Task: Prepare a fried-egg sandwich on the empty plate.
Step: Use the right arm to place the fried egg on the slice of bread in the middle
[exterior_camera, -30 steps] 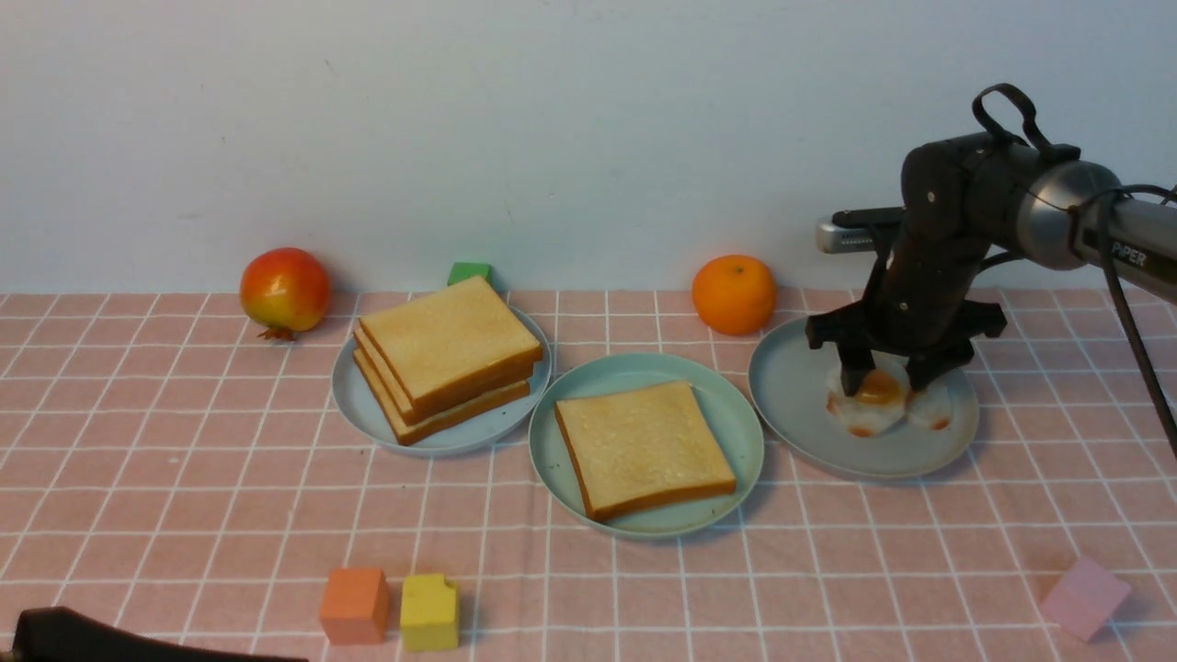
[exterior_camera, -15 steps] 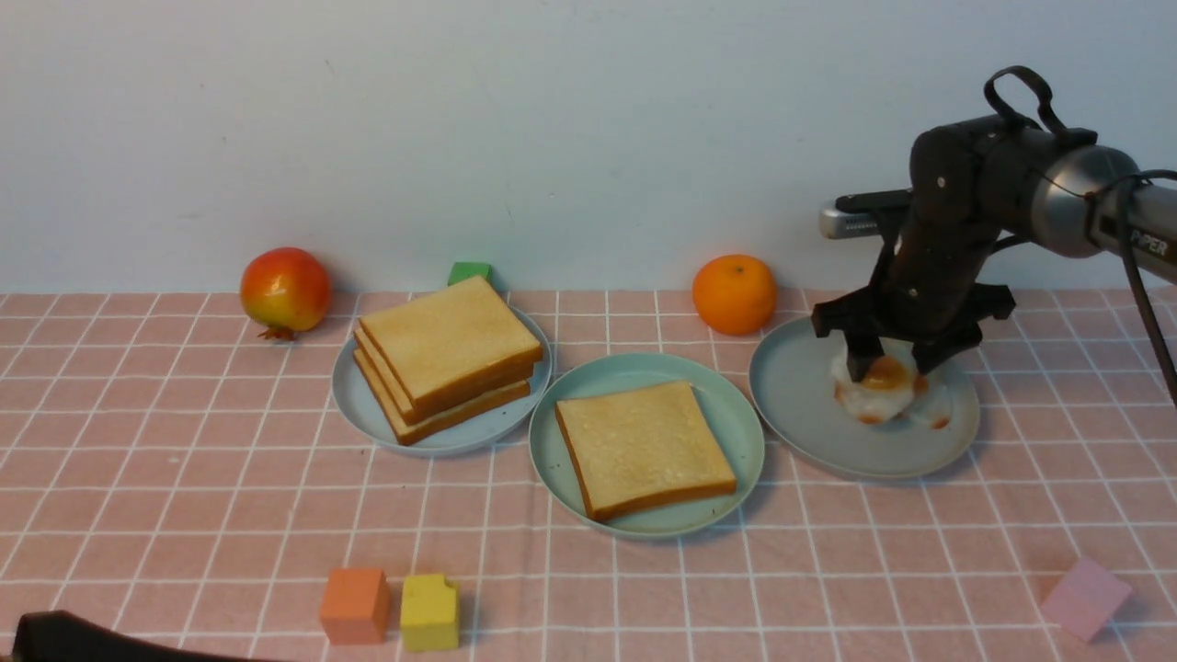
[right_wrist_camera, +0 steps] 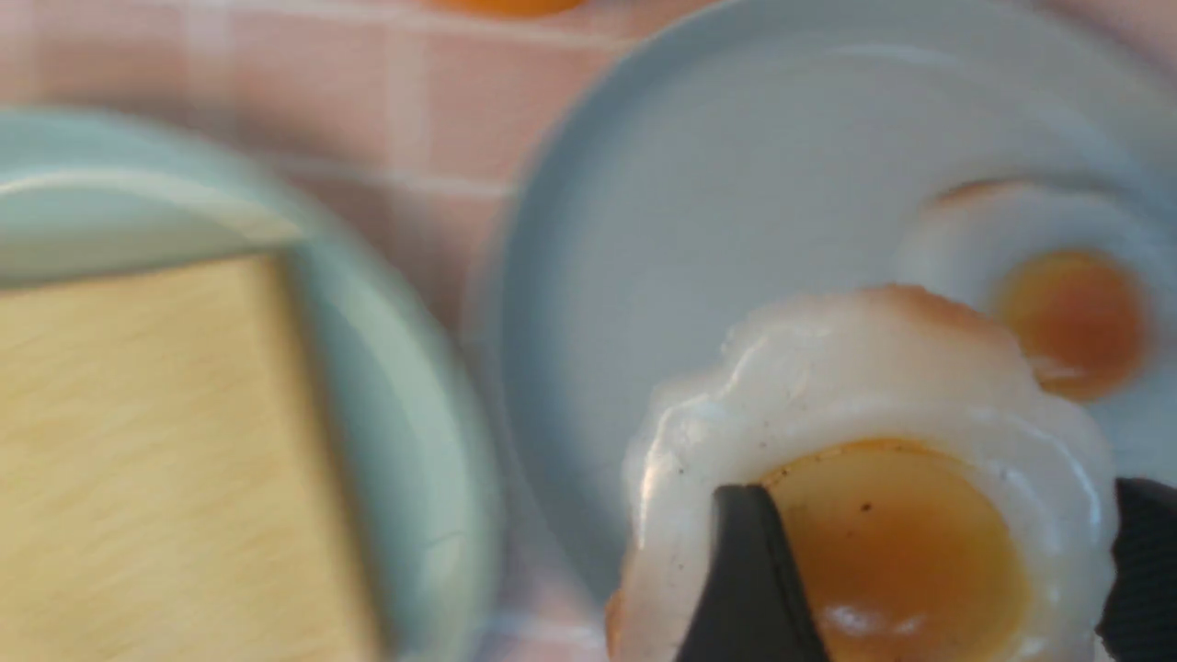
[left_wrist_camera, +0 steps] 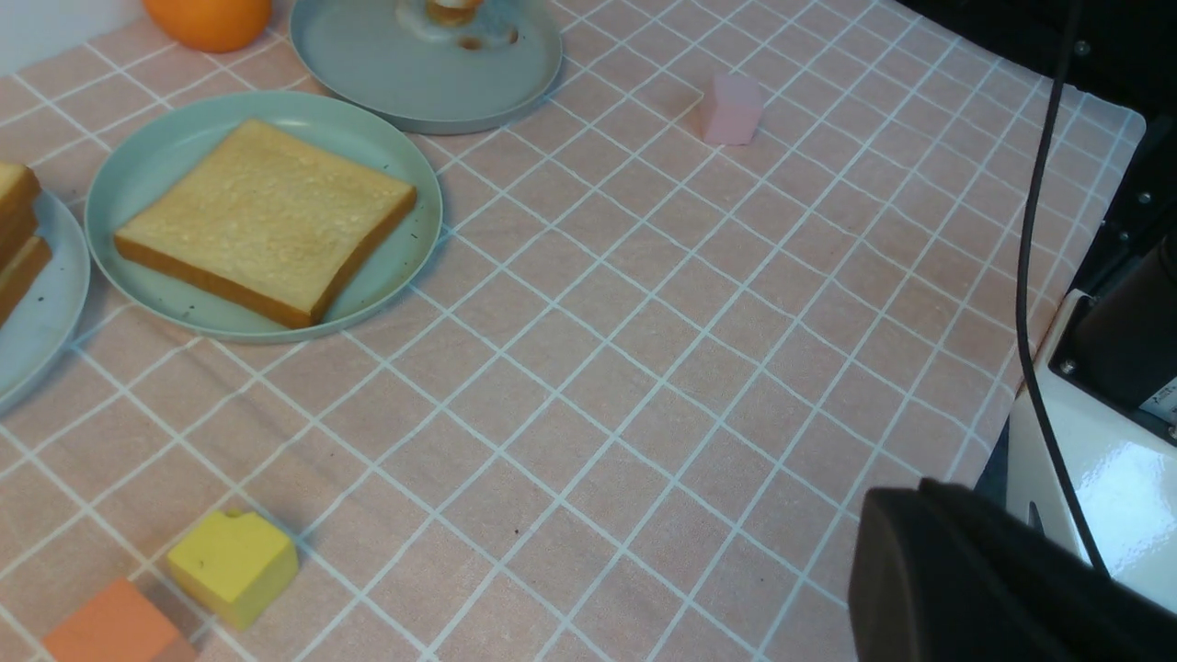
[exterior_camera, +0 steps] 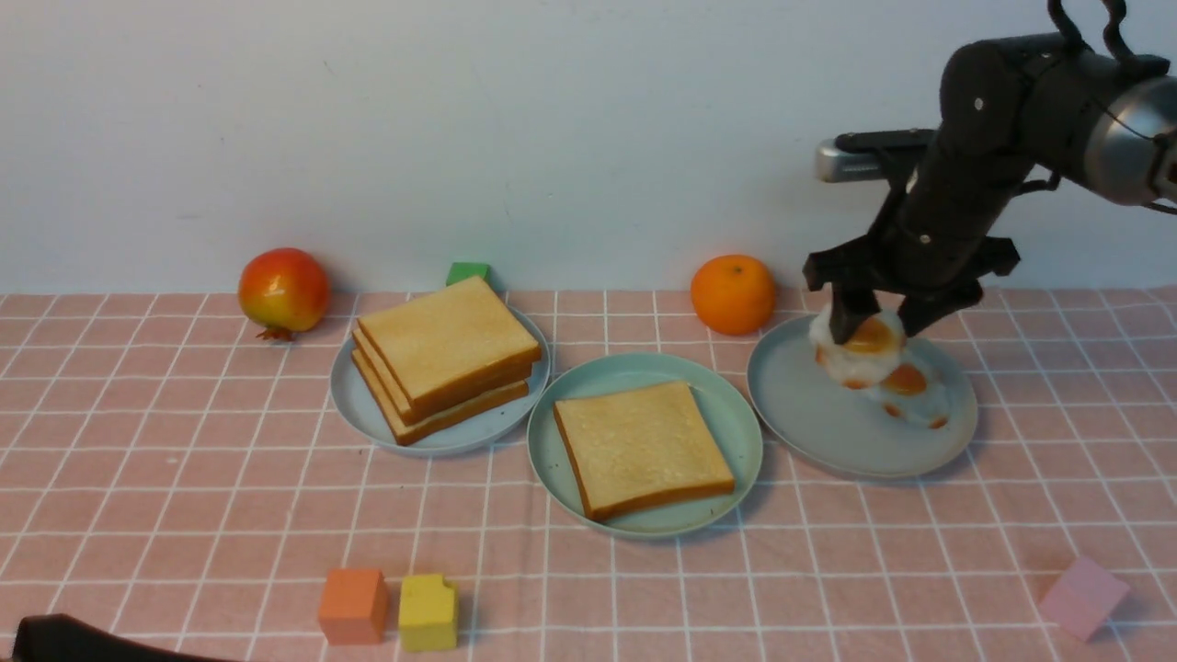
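One orange [exterior_camera: 733, 294] (whole) beyond mint plate [exterior_camera: 644, 370].

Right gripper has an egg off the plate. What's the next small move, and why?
Probably carry the egg to the robot's left at this height until it hangs over the toast on the mint plate. The right gripper pinches it at the yolk, clear of the grey plate, where a second egg lies. The toast is bare, so it looks ready for the egg.
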You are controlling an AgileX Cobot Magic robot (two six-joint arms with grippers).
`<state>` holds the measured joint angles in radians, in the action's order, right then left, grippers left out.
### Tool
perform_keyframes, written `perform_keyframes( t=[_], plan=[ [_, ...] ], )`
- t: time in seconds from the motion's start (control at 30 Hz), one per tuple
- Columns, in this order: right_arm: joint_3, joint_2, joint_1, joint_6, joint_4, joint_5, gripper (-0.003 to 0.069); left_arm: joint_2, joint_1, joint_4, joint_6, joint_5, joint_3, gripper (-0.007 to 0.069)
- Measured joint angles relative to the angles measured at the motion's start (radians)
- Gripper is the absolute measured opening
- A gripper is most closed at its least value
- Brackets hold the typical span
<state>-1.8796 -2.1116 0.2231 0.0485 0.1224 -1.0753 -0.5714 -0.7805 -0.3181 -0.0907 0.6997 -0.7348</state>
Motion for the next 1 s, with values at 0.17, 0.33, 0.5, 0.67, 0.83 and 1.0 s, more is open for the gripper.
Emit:
perform_keyframes(
  t=[0.17, 0.33, 0.5, 0.67, 0.83, 1.0],
  plan=[
    [0.002, -0.001, 0.133, 0.054, 0.12, 0.002, 0.0475, 0.0, 0.0, 0.012, 0.0, 0.0, 0.0, 0.0012],
    [0.002, -0.039, 0.215, 0.056, 0.134, 0.03, 0.0475, 0.0, 0.0, 0.018, -0.002, 0.0, 0.0, 0.0012],
    [0.003, -0.1, 0.227, 0.048, 0.138, 0.089, 0.0475, 0.0, 0.0, 0.019, -0.002, -0.001, 0.0, 0.0012],
    [0.005, -0.12, 0.224, 0.032, 0.149, 0.132, 0.0475, 0.0, 0.0, 0.019, -0.002, -0.001, 0.0, 0.0012],
    [0.005, -0.12, 0.224, 0.032, 0.152, 0.134, 0.0475, 0.0, 0.0, 0.019, -0.002, -0.003, 0.0, 0.0012],
    [0.005, -0.124, 0.224, 0.032, 0.151, 0.137, 0.0475, 0.0, 0.0, 0.019, -0.002, -0.005, 0.0, 0.0012]
  ],
)
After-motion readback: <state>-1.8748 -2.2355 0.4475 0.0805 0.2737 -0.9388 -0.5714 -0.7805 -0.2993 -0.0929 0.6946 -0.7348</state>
